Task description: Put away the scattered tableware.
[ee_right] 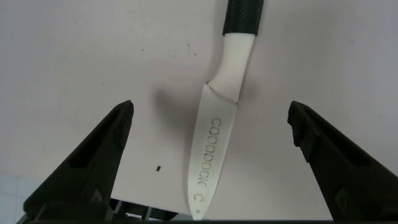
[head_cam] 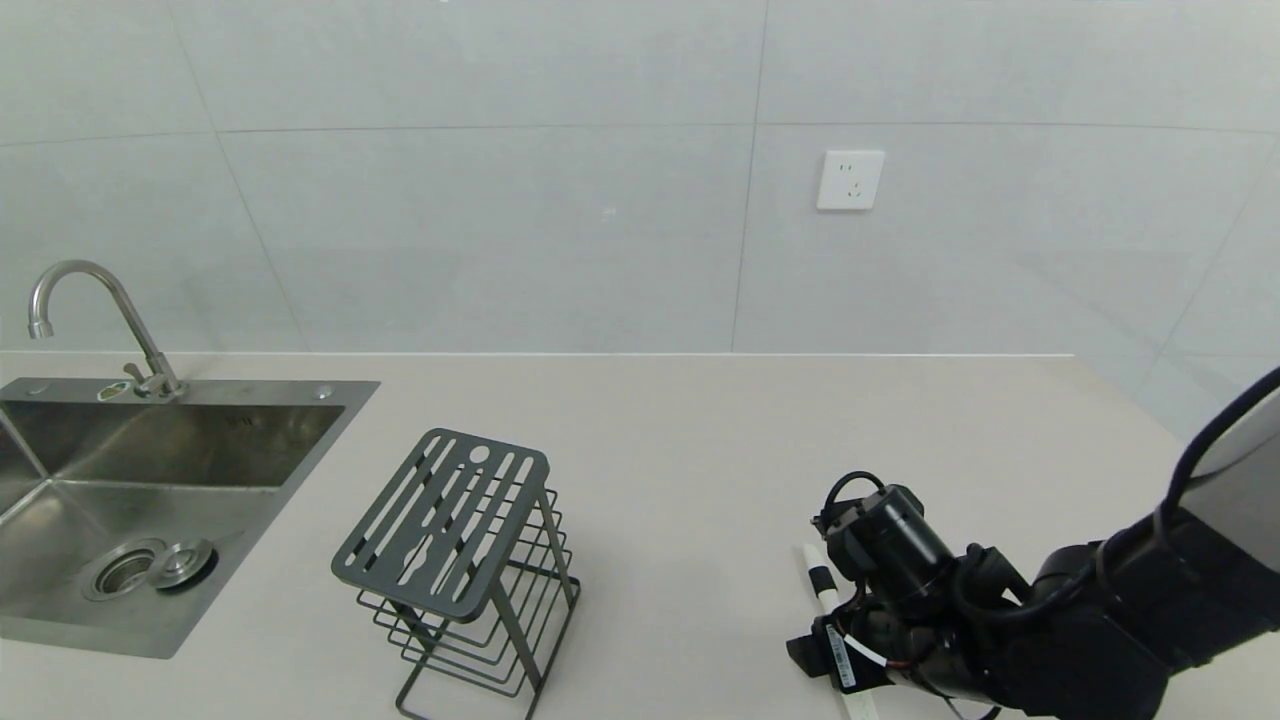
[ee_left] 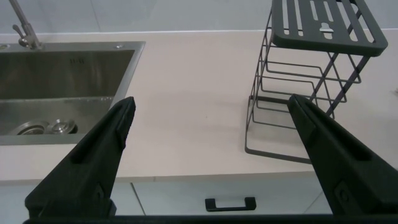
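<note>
The left pincer (ee_left: 211, 106) hangs released, jaws spread wide with nothing between them, at the counter's (head_cam: 700, 450) front edge; the sink (head_cam: 200, 385) lies ahead of it to one side and the slotted wire rack (head_cam: 450, 510) ahead to the other, both well apart from its fingers. Far to the right, the right pincer (ee_right: 210, 109) is also released, poised low over the knife (ee_right: 214, 149), which lies flat on the counter midway between its two fingers and touches neither. The white blade sits under the open gap, with the tip towards the wrist, and the handle with its black textured band runs out ahead of the fingertips. The knife looks light, stiff and thin. The pale blade may be ceramic or plastic, so probably smooth, slippery and possibly brittle if pinched or dropped. Lying flush on a smooth top, it offers little edge to get under. The banded handle seems the better hold, being thicker, grippier and away from the cutting edge.
</note>
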You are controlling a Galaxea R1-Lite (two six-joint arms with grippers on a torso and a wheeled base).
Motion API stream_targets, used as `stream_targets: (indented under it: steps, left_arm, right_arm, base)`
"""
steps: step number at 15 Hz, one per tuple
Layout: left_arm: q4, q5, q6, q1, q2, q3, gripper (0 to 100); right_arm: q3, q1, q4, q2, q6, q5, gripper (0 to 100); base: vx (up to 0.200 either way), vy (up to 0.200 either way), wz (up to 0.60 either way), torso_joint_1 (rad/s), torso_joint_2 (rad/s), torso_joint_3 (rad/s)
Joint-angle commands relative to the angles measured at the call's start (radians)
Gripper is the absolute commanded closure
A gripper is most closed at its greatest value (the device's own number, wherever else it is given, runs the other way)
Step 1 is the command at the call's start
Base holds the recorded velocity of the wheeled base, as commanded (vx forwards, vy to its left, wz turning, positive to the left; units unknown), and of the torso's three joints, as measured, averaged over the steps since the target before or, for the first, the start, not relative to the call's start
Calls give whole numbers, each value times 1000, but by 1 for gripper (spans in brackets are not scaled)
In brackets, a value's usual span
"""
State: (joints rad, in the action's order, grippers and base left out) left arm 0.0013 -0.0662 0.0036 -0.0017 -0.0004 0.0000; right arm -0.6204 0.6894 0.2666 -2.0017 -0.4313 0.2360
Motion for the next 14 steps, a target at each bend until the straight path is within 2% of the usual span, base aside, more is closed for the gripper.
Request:
stream_targets:
  steps: [1,6,9,10,14]
  left_arm:
    - [0,0,-1,0,0,0,0]
    - [-1,0,-2,0,0,0,0]
    - [-1,0,-1,0,0,0,0]
    - [-1,0,-1,0,0,0,0]
    - [-1,0,-2,0,0,0,0]
  right_arm:
    - [-1,-5,0,-15,0,2,0]
    - [-13,-11,3,-48,2,5,0]
    - [-16,-13,77,-91,2,22,0]
    - [-16,-13,102,-103,6,22,100]
    - [85,-5,100,-106,6,23,100]
  base:
    - [0,0,0,0,0,0]
    - [0,0,0,0,0,0]
    - [0,0,0,0,0,0]
    - [0,0,0,0,0,0]
    - [0,0,0,0,0,0]
